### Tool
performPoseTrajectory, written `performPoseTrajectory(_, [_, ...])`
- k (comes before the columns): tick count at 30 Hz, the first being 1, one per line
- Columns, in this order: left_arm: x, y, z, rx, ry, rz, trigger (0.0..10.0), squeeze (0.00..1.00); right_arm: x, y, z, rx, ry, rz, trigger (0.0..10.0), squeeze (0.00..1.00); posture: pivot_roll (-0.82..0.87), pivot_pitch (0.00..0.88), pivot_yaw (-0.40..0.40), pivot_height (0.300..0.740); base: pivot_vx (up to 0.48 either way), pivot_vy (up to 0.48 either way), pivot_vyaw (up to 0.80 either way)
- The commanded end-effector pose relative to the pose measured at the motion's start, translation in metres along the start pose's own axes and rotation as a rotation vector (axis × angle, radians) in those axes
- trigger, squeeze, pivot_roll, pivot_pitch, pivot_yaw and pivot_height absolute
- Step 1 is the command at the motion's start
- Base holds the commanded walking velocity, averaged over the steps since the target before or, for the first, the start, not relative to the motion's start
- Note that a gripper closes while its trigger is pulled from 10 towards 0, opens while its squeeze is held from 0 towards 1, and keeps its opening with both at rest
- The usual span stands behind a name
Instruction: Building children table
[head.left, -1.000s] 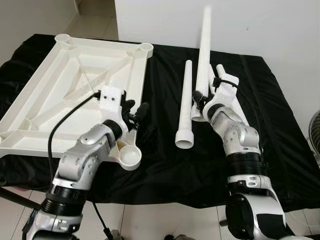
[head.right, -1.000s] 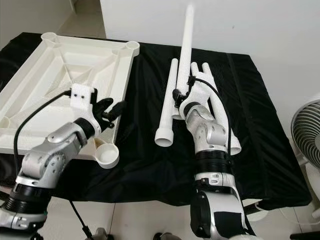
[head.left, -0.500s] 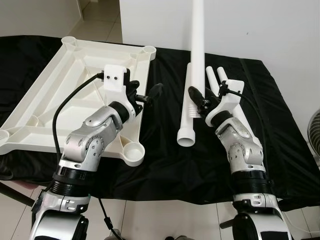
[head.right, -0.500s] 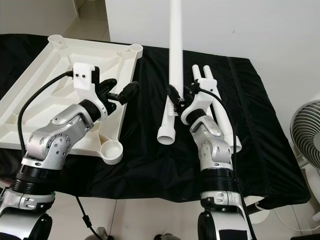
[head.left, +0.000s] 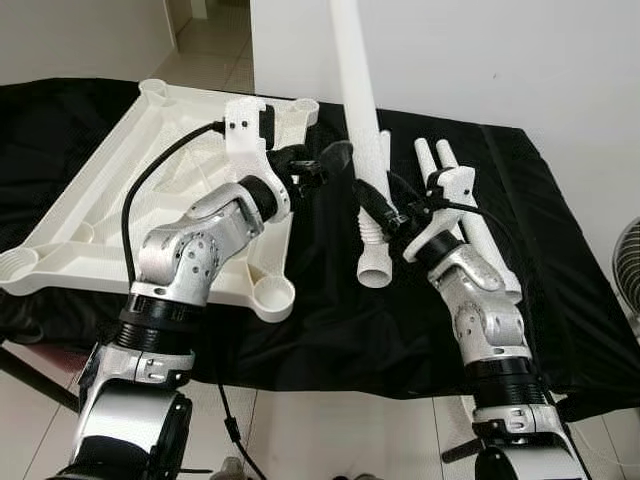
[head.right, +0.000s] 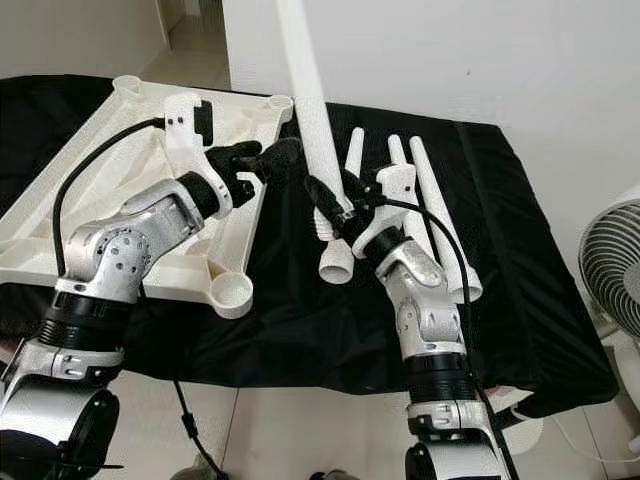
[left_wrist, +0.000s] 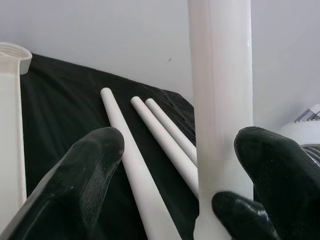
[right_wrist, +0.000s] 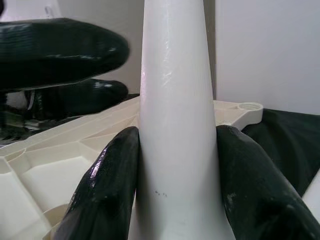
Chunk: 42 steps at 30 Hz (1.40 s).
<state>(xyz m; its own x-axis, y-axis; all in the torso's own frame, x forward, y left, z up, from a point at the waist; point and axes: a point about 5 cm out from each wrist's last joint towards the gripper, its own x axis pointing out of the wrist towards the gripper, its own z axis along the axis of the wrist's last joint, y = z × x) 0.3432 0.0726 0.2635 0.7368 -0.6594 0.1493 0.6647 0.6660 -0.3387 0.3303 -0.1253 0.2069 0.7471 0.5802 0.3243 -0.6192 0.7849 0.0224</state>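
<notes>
I have one white table leg (head.left: 357, 90) clamped between the two fingers of my right gripper (head.left: 377, 207), held near its threaded end and standing nearly upright, tipped a little toward my left, above the black cloth (head.left: 330, 320). In the right wrist view my fingers (right_wrist: 107, 185) press it from both sides. My left gripper (head.left: 318, 168) hovers just beside that same leg with its fingers spread wide around it, one finger (left_wrist: 95, 160) well off the plastic and the other close to it (I cannot tell whether that one is already touching).

The white tabletop (head.left: 110, 215) lies upside down on the cloth to my left, ribs and corner sockets facing up. Every socket I can see, such as the near corner socket (head.left: 272, 293), has no leg in it, so I judge the build is barely begun.

The remaining legs (head.right: 425, 215) lie side by side on the cloth, beyond my right wrist. What is left, as I read it, is seating this leg in a socket, then the others, then turning the table onto its feet.
</notes>
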Motion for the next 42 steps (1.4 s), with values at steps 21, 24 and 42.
performPoseTrajectory(21, [0.016,-0.021,0.029,-0.059,0.007,-0.398,10.0,0.0,-0.011,0.029,-0.007,-0.107,-0.007,0.203,10.0,0.0,0.12,0.007,-0.021,0.74,0.0,0.0,0.0])
performPoseTrajectory(24, [0.017,-0.018,0.036,-0.044,0.004,-0.387,10.0,0.0,-0.013,0.031,-0.01,-0.108,-0.005,0.207,10.0,0.0,0.12,0.006,-0.019,0.74,0.0,0.0,0.0])
performPoseTrajectory(42, [0.017,-0.012,0.065,-0.003,-0.019,-0.369,0.1,0.0,-0.016,0.028,-0.013,-0.139,0.001,0.186,10.0,0.0,0.13,0.007,-0.013,0.74,0.0,0.0,0.0])
